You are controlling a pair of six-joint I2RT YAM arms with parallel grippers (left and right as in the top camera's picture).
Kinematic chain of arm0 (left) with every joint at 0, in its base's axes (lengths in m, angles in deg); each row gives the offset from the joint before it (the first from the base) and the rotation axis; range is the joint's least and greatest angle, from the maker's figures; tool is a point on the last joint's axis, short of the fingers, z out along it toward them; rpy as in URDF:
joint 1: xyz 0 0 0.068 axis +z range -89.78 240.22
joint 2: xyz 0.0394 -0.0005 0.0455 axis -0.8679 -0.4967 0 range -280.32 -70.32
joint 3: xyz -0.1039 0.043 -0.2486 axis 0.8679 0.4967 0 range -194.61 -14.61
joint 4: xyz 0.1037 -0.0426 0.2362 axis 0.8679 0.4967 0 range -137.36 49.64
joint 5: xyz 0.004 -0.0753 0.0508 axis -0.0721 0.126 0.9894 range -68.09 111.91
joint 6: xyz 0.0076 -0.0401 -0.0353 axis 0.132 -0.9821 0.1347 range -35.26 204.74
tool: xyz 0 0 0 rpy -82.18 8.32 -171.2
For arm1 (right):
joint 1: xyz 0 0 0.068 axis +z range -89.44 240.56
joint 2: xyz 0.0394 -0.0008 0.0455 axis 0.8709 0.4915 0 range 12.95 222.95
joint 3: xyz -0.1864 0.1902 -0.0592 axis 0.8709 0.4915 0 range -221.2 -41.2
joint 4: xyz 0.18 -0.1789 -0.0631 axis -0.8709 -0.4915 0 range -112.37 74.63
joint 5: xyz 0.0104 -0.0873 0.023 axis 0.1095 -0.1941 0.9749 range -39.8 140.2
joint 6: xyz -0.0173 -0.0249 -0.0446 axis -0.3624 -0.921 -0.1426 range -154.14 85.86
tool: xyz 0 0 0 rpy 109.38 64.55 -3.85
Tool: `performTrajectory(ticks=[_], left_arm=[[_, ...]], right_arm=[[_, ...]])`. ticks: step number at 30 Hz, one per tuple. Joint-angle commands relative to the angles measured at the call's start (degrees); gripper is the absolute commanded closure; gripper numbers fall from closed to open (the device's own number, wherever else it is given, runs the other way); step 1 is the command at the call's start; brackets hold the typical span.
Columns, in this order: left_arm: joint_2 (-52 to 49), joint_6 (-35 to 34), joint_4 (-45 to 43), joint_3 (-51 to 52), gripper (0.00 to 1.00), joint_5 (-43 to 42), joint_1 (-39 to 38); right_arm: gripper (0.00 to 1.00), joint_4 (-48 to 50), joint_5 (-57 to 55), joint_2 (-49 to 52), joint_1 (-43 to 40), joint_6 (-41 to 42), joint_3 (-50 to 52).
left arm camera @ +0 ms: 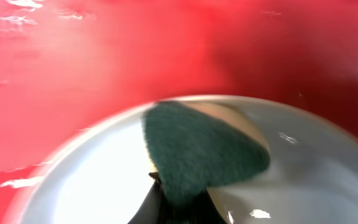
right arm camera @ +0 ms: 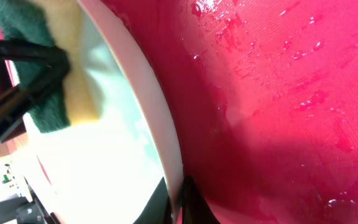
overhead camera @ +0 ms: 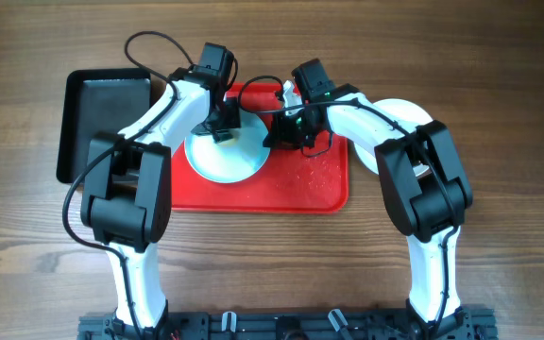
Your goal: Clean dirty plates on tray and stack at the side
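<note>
A pale plate [overhead camera: 217, 162] lies on the left half of the red tray [overhead camera: 300, 194]. My left gripper [overhead camera: 223, 130] is shut on a green and yellow sponge [left arm camera: 197, 155] that presses on the plate's back part [left arm camera: 86, 186]. My right gripper [overhead camera: 274, 140] is shut on the plate's right rim. In the right wrist view its fingers [right arm camera: 180, 200] pinch the rim [right arm camera: 157, 112], with the sponge [right arm camera: 73, 87] on the plate beyond and the wet tray [right arm camera: 278, 93] beside it. A second plate [overhead camera: 410, 113] lies on the table right of the tray, partly under my right arm.
A black bin [overhead camera: 102, 104] stands left of the tray, touching its edge. Water drops [overhead camera: 324, 170] lie on the tray's right half. A small white part of my right gripper is over the tray's back edge.
</note>
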Motion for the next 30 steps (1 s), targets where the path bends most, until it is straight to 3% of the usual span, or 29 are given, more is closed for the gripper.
performTrajectory(ticks=[1,8,15,20,24,30], left_arm=[[-0.4,-4.0,2.5,-1.4,0.96,18.8,2.2],[1.5,-4.8,7.2,-4.4,0.96,20.6,3.7],[2.6,-4.5,19.3,-13.1,0.96,19.4,7.1],[3.0,-4.4,24.0,-16.0,0.96,12.4,8.9],[2.9,0.2,24.5,-15.9,0.96,1.0,9.6],[2.8,0.2,24.0,-15.9,0.96,-1.7,9.5]], right_arm=[[0.96,-1.2,-1.6,1.9,0.0,-0.4,0.9],[0.96,-1.4,-1.6,1.9,0.0,-0.4,0.9],[0.96,-1.7,-1.4,1.9,0.0,-0.4,0.9],[0.95,-2.2,0.1,1.5,-0.1,-0.9,0.9],[0.96,-4.3,-0.2,-0.7,-0.1,-2.3,0.7],[0.96,-10.0,-11.1,-7.3,0.2,-3.7,0.7]])
